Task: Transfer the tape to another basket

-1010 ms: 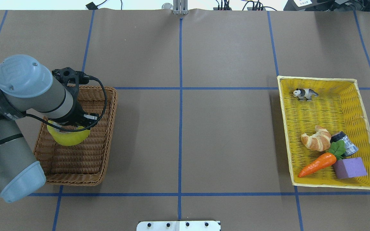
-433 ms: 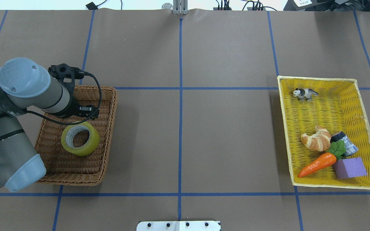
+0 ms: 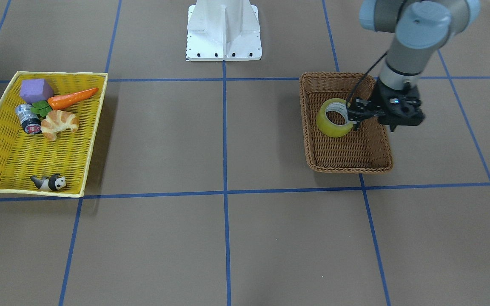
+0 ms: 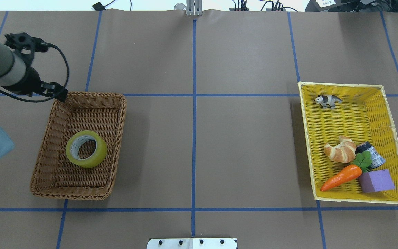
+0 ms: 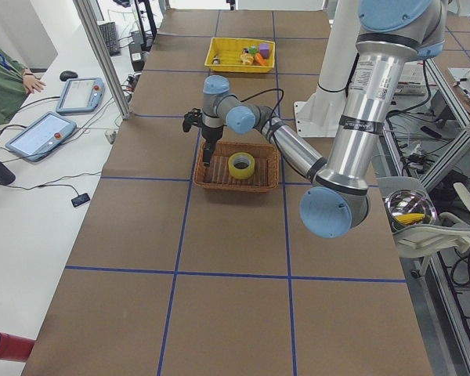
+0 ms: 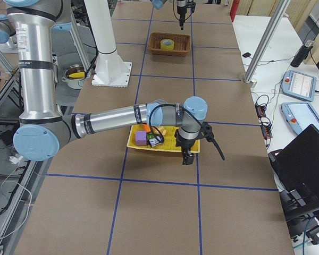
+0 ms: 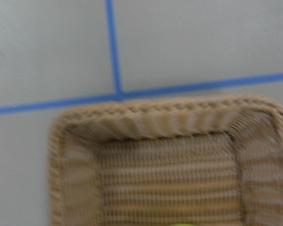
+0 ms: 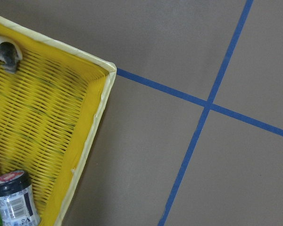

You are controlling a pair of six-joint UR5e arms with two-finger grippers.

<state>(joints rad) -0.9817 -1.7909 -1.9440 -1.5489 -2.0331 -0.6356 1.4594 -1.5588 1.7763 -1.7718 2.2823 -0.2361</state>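
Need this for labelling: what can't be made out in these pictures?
Left gripper: jaws too small and dark in the front-facing view to tell open from shut.
Right gripper: only in the exterior right view, small; outside overhead and front-facing frames.
Tape: left wrist view is blurred, showing only a sliver at its bottom edge.
Bottle: partly under carrot leaves overhead; label unreadable.

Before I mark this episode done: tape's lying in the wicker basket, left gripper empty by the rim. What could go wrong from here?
1. The left gripper hangs by the wicker basket's far rim, cable looping beside it; a low sideways move could snag the weave and drag basket and tape roll along.
2. The right gripper hangs high beside the yellow basket's edge; a careless move down might bump it and shift the bottle inside.
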